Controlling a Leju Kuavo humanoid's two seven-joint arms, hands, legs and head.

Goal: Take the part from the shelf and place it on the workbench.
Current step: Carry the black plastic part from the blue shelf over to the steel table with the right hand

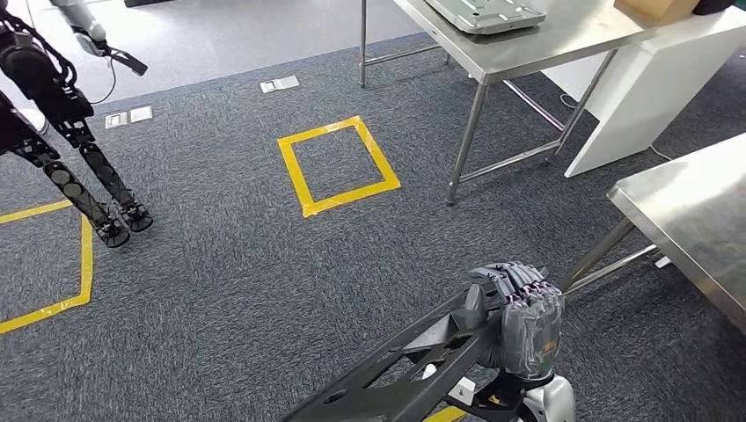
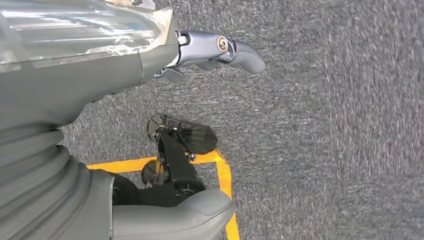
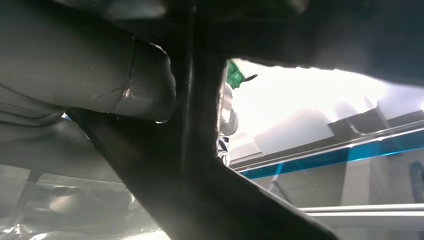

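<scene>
My right hand grips one end of a long black frame-like part low in the head view, above the carpet. In the right wrist view the black part crosses close to the lens, with the grey hand wrapped against it. A steel workbench stands just to the right of this hand, its top bare. My left hand hangs over the carpet with its fingers apart from the thumb, holding nothing.
A second steel table at the back, right of centre, carries a grey moulded tray. A white panel leans beside it. Another robot's black legs stand at the far left. Yellow tape squares mark the grey carpet.
</scene>
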